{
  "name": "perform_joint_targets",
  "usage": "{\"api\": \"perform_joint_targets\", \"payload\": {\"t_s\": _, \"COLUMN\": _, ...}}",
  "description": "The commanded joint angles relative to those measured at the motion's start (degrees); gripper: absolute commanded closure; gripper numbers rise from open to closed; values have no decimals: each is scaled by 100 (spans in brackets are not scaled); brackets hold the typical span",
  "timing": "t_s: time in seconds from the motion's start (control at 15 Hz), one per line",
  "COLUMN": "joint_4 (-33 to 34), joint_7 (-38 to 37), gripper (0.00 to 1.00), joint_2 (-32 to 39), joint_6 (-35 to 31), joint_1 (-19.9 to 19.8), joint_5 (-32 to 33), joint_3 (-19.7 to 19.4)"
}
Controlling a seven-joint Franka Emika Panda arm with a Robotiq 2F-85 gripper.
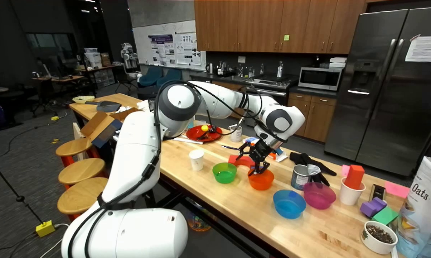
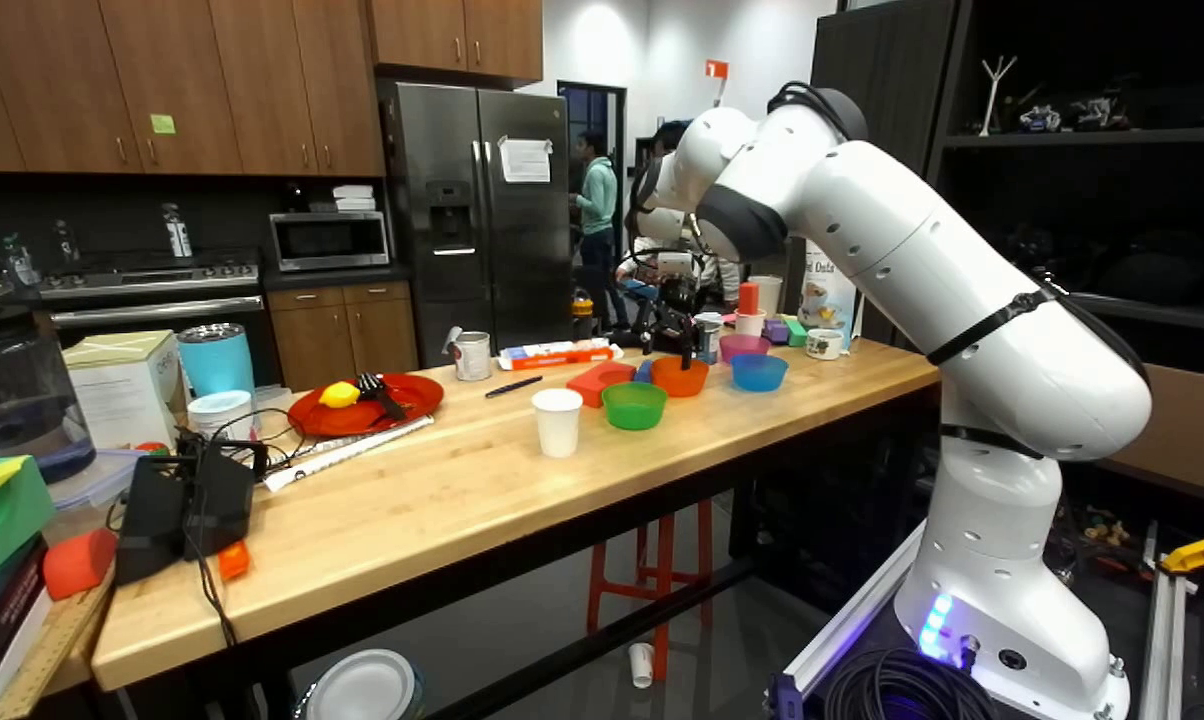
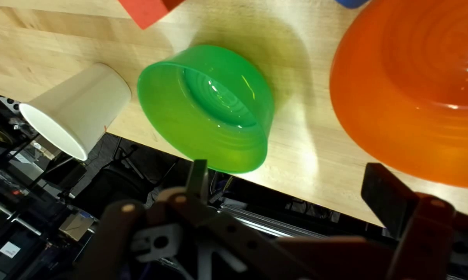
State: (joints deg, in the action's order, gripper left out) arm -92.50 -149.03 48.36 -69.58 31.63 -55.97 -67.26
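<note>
Well beyond the gripper, its jaws wide apart and holding nothing, stands the room's dark refrigerator; beneath the jaws spreads a wooden table, and near one jaw, contact unclear, sits the orange bowl, probably light, slightly springy, slippery plastic, best pinched over its rim.

Both exterior views share the worktop and fridge from farther back; the wrist view looks down, close.
</note>
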Motion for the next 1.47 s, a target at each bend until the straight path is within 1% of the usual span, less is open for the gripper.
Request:
{"api": "perform_joint_targets", "payload": {"t_s": 0.0, "joint_4": 0, "joint_7": 0, "gripper": 0, "joint_2": 0, "joint_6": 0, "joint_1": 0, "joint_5": 0, "joint_3": 0}}
{"api": "perform_joint_targets", "payload": {"t_s": 0.73, "joint_4": 0, "joint_7": 0, "gripper": 0, "joint_2": 0, "joint_6": 0, "joint_1": 0, "joint_5": 0, "joint_3": 0}}
{"api": "perform_joint_targets", "payload": {"t_s": 0.87, "joint_4": -120, "joint_7": -10, "gripper": 0, "joint_2": 390, "joint_6": 169, "joint_1": 65, "joint_5": -112, "joint_3": -391}}
{"api": "perform_joint_targets", "payload": {"t_s": 1.0, "joint_4": -248, "joint_7": -17, "gripper": 0, "joint_2": 688, "joint_6": 271, "joint_1": 36, "joint_5": -111, "joint_3": -630}}
{"api": "perform_joint_targets", "payload": {"t_s": 1.13, "joint_4": -462, "joint_7": -15, "gripper": 0, "joint_2": 1102, "joint_6": 168, "joint_1": 96, "joint_5": -180, "joint_3": -994}}
{"api": "perform_joint_targets", "payload": {"t_s": 1.2, "joint_4": -558, "joint_7": -13, "gripper": 0, "joint_2": 1243, "joint_6": 79, "joint_1": 103, "joint_5": -203, "joint_3": -1100}}
{"api": "perform_joint_targets", "payload": {"t_s": 1.27, "joint_4": -688, "joint_7": -9, "gripper": 0, "joint_2": 1366, "joint_6": -135, "joint_1": 149, "joint_5": -191, "joint_3": -1194}}
{"api": "perform_joint_targets", "payload": {"t_s": 1.33, "joint_4": -473, "joint_7": -7, "gripper": 0, "joint_2": 1021, "joint_6": 72, "joint_1": -22, "joint_5": -9, "joint_3": -860}}
{"api": "perform_joint_targets", "payload": {"t_s": 1.4, "joint_4": -507, "joint_7": -6, "gripper": 0, "joint_2": 1113, "joint_6": 71, "joint_1": -15, "joint_5": -12, "joint_3": -981}}
